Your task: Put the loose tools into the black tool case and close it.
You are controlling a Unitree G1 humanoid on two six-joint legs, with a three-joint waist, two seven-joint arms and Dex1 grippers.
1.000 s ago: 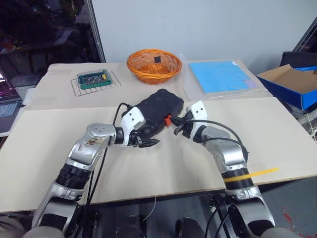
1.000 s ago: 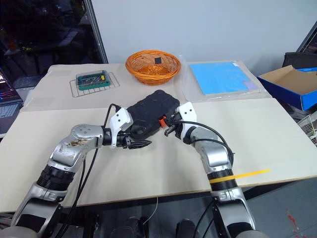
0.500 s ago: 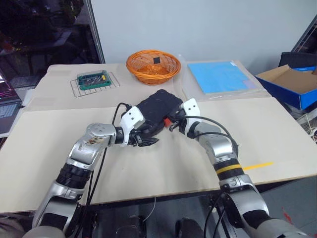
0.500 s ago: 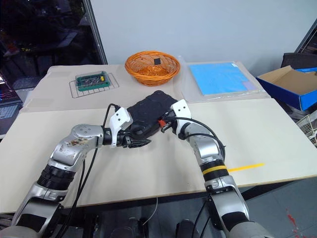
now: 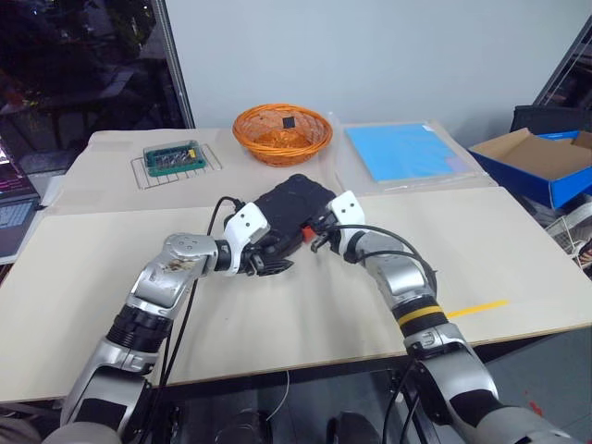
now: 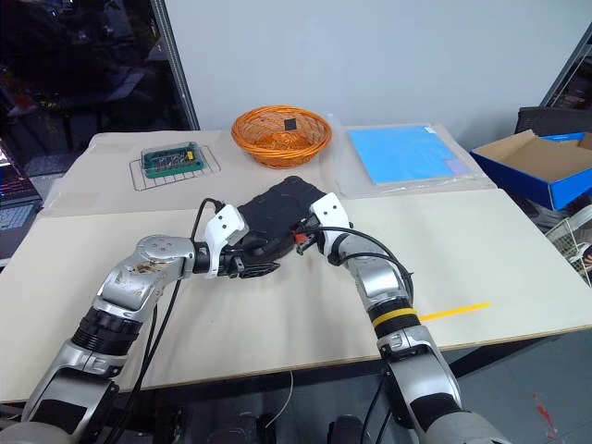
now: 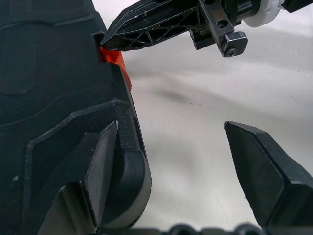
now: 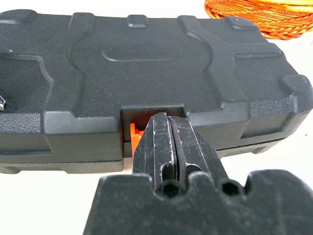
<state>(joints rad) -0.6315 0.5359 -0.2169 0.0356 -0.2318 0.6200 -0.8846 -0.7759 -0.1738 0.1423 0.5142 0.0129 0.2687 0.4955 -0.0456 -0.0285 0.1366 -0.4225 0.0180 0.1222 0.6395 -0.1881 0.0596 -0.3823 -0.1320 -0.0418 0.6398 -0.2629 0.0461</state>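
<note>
Closed black tool case (image 5: pixel 291 208) mid-bench, one gripper at its near corner, the other midway along its latch side.

Right gripper (image 8: pixel 168 142) – jaws pressed together – has its tips at the red-orange latch (image 7: pixel 116 62), partly covering it; left gripper (image 7: pixel 181 161) stands spread wide around the case's near corner. Toward the far edge: woven orange basket (image 5: pixel 282 132), green bit box (image 5: pixel 173 157), blue sheet (image 5: pixel 402 150) – box contents too small to read.

Head stereo pair: high, looking forward and down over the worktop (image 5: pixel 277 314), wide. Left wrist camera: very near the black tool case (image 7: pixel 54 112) corner, facing across its latch side. Right wrist camera: close, facing the latch. All views share the case.
</note>
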